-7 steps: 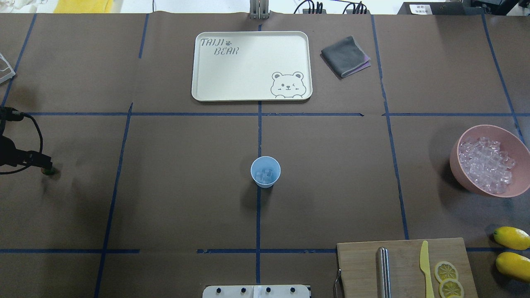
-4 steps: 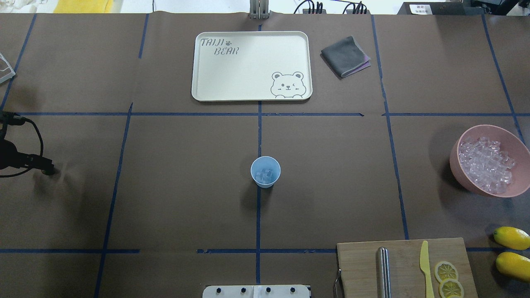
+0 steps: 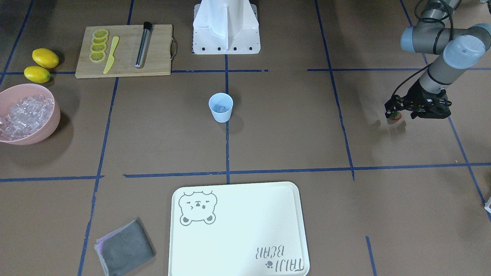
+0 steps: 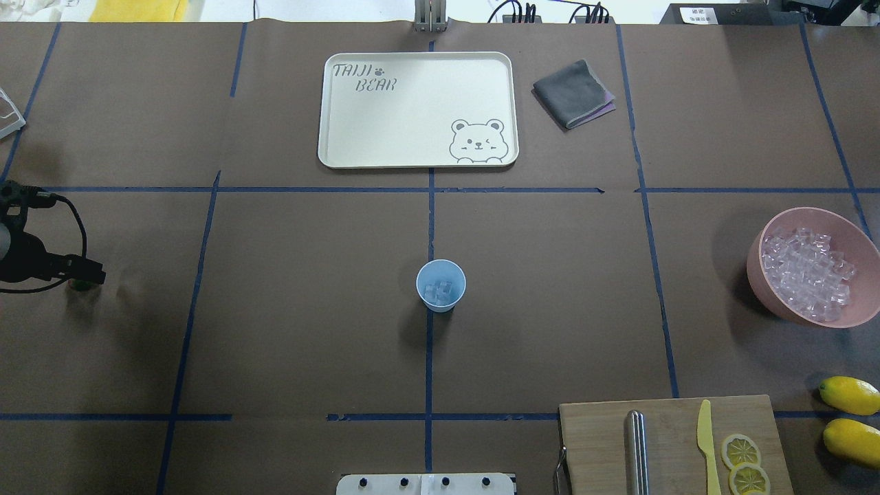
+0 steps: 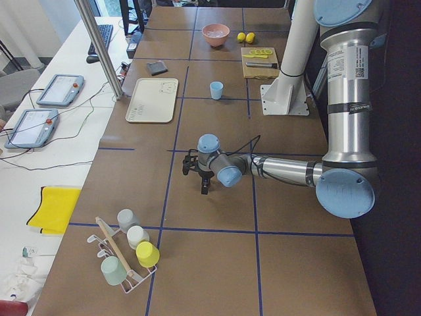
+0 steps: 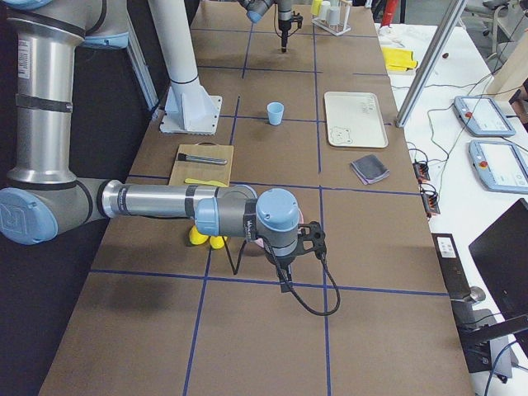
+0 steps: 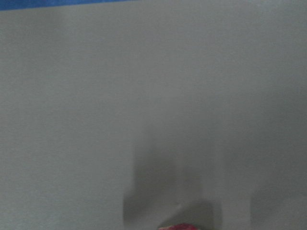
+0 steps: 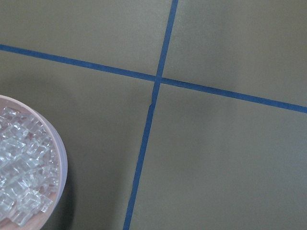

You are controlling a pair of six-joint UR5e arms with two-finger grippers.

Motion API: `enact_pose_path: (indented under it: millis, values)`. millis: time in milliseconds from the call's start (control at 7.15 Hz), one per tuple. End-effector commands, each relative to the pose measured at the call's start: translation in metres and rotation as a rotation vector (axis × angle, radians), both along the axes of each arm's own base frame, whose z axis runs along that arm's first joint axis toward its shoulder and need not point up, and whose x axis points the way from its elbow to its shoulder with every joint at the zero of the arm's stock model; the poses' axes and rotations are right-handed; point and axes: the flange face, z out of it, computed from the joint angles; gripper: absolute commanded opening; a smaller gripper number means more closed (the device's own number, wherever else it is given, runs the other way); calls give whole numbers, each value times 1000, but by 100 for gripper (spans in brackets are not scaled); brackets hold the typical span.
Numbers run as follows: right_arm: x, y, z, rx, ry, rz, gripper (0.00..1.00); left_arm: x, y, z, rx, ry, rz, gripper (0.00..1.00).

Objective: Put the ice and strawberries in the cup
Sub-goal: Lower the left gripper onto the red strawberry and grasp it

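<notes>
Overhead, bottom edge: a wooden board (image 4: 598, 440) is cut off by the frame. It carries a steel rod (image 4: 636, 450), a yellow plastic knife (image 4: 706, 440) and lemon slices (image 4: 741, 450), the lower slice clipped. Two glossy lemons (image 4: 849, 395) sit lower right, the lower one cut by the right edge.

Mid-frame: the cup (image 4: 441, 285) is pale blue plastic, tapered and upright on the centre tape line, well apart from everything else. The ice (image 4: 440, 293) in it is a few clear glassy cubes; the count is hard to make out. At right-middle, a pink bowl (image 4: 768, 232) touches the right edge, heaped with the same cubes.

Left-middle: the left gripper (image 4: 93, 277) enters from the edge, its arm mostly out of frame. Its fingers are open just above the strawberry (image 3: 395, 116). Overhead the fruit shows only as a green speck. The front view shows it red with a green top at right-middle, with a shadow below. Whether it clears the brown paper is unclear. The left wrist view is blurred, with only a red sliver at the bottom edge.

The right gripper (image 6: 285, 286) shows only in the right side view, pointing down. Open or closed: cannot tell.

Far, top centre: a smooth cream tray (image 4: 412, 148) with rounded corners and a bear print. A folded grey cloth (image 4: 572, 93) lies just right of it.
</notes>
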Motion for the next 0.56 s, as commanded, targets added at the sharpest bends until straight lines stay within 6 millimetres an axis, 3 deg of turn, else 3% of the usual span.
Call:
enact_pose_path:
  millis: [0, 140, 280, 420]
  values:
    - [0, 0, 0, -1, 0, 0, 100, 6, 0, -4, -2, 6, 2, 76]
    - [0, 0, 0, 0, 0, 1, 100, 6, 1, -5, -5, 8, 0, 45]
    - [0, 0, 0, -2, 0, 1, 99, 4, 2, -4, -6, 6, -1, 24]
    - [0, 0, 0, 0, 0, 1, 100, 1, 4, -3, -9, 5, -3, 14]
